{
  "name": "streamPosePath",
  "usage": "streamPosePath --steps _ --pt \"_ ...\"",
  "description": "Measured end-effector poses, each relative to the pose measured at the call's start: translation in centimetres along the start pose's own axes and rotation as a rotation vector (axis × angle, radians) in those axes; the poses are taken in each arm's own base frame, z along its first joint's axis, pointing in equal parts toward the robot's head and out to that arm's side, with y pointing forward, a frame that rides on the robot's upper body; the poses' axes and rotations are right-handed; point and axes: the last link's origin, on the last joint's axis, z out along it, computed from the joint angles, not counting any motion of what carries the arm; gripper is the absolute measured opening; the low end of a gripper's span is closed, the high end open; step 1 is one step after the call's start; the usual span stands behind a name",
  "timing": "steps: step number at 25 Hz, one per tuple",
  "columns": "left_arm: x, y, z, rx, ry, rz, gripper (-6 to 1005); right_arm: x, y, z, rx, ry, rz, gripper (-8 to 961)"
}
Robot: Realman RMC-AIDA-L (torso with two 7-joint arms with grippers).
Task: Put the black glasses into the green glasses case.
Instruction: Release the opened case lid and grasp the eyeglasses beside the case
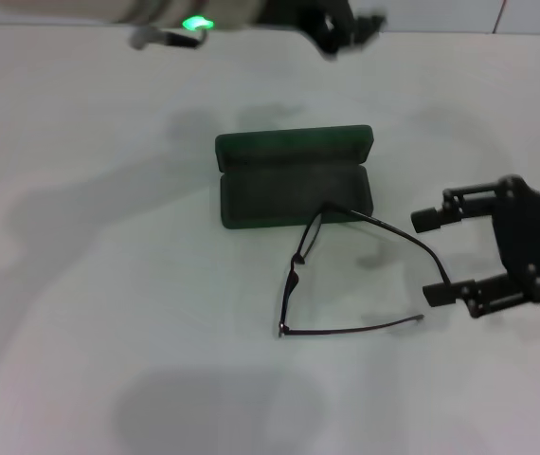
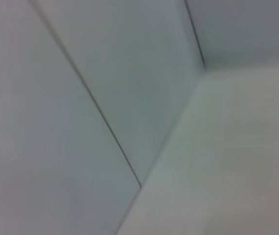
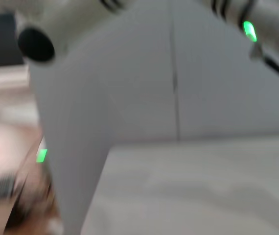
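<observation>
The green glasses case (image 1: 294,194) lies open in the middle of the white table (image 1: 109,284), its lid standing up at the far side. The black glasses (image 1: 296,270) lie unfolded on the table just in front of it, with one hinge corner resting on the case's near right edge and both temple arms pointing right. My right gripper (image 1: 433,258) is open well above the table, its near finger overlapping the far temple's end in the head view. My left gripper (image 1: 346,28) is up at the table's far edge, behind the case. Neither wrist view shows the glasses or the case.
The left wrist view shows only pale wall panels (image 2: 105,98) and bare tabletop. The right wrist view shows a wall panel (image 3: 144,88) and a robot arm with a green light (image 3: 248,30) at the far side.
</observation>
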Motion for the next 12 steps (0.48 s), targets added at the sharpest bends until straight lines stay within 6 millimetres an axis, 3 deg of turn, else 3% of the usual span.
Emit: streamPosePath --steps 6,12 --pt "-5.7 0.3 -4.6 0.008 0.255 -0.226 382 -4.7 -3.3 1.7 -0.073 0.314 -0.119 748" --pt "-12.9 2.0 -8.0 -0.032 0.283 -0.337 252 -7.8 -5.3 4.3 -0.124 0.512 -0.233 743"
